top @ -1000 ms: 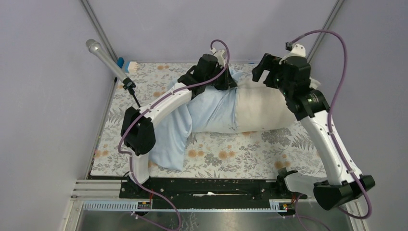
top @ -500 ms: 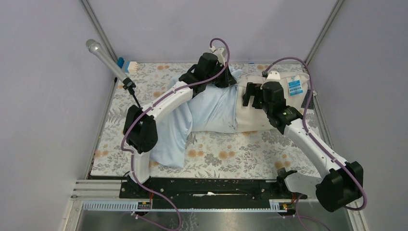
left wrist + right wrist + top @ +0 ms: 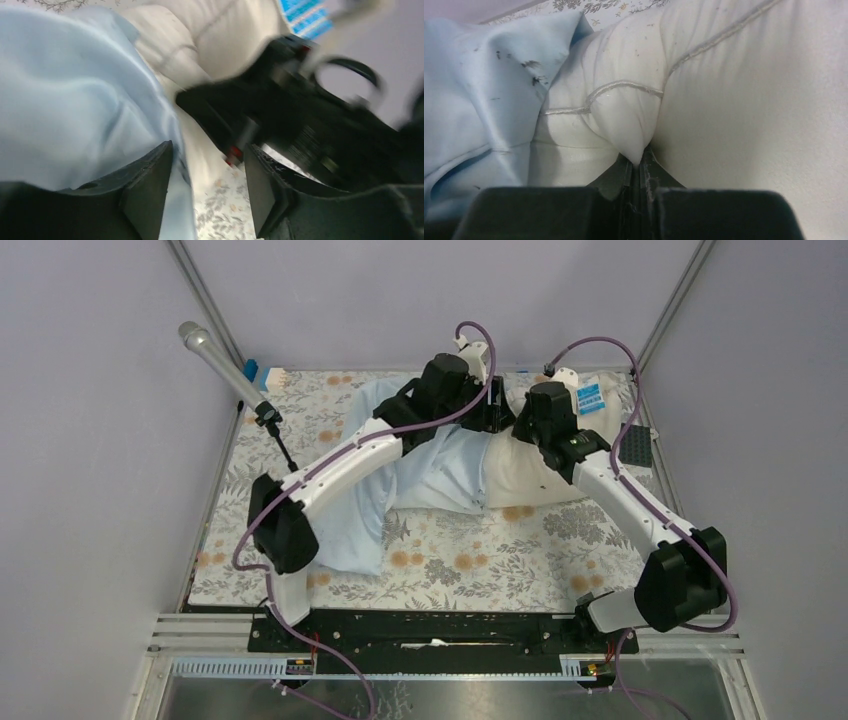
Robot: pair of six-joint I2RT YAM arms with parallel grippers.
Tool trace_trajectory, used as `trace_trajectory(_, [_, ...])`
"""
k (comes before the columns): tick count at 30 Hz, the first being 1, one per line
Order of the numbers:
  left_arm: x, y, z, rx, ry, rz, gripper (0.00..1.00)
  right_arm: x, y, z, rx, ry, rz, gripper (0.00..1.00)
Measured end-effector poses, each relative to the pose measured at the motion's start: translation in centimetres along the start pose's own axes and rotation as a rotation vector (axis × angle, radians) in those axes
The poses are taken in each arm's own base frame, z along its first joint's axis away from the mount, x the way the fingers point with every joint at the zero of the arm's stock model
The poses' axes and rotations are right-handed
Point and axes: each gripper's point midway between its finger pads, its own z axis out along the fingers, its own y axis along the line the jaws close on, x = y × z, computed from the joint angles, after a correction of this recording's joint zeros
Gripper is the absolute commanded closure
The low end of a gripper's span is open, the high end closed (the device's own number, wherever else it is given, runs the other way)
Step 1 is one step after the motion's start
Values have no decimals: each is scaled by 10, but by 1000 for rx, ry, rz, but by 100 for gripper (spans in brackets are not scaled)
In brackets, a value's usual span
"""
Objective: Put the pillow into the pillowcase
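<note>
The cream pillow point(image 3: 545, 472) lies at the back right of the table, its left part inside the light-blue pillowcase point(image 3: 440, 462). The rest of the pillowcase trails down to the near left. My right gripper point(image 3: 520, 426) is shut on a pinched fold of the pillow point(image 3: 749, 100), right beside the pillowcase's edge point(image 3: 479, 85). The fold rises from my right gripper point(image 3: 640, 161). My left gripper point(image 3: 490, 410) hovers just left of it, open. In the left wrist view the pillowcase point(image 3: 65, 100) brushes the inner side of the left finger of my left gripper point(image 3: 207, 185). The pillow point(image 3: 220, 35) shows beyond.
A floral tablecloth point(image 3: 480, 560) covers the table. A microphone on a stand point(image 3: 215, 358) leans in at the back left, near a small blue and white item point(image 3: 255, 373). A black block point(image 3: 636, 445) sits at the right edge. Grey walls close in on three sides.
My right arm came down from above the pillow and shut on a fold of it. My left gripper opened, let go of the pillowcase and shifted slightly right.
</note>
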Motion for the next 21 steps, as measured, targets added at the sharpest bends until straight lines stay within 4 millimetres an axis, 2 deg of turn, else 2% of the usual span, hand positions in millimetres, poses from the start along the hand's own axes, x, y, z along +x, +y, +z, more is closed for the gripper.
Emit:
trace_trajectory(3, [-3, -22, -27, -40, -40, 33, 35, -3, -1, 5, 9, 20, 63, 100])
trace_trajectory(6, [-1, -42, -59, -103, -101, 72, 32, -5, -1, 8, 8, 40, 114, 100])
trace_trajectory(8, [7, -47, -75, -148, -125, 90, 30, -6, 1, 10, 3, 52, 136, 100])
trace_trajectory(10, [18, -46, -82, -196, -136, 102, 25, -7, 2, 11, -2, 61, 156, 100])
trace_trajectory(13, [48, -20, -77, -310, -109, 102, 19, -7, 6, 13, -20, 78, 185, 100])
trace_trajectory(17, [93, 24, -60, -463, -34, 112, 11, -6, 9, 15, -43, 95, 222, 100])
trace_trajectory(21, [121, 48, -42, -505, -13, 121, 13, -5, 13, 14, -65, 110, 248, 100])
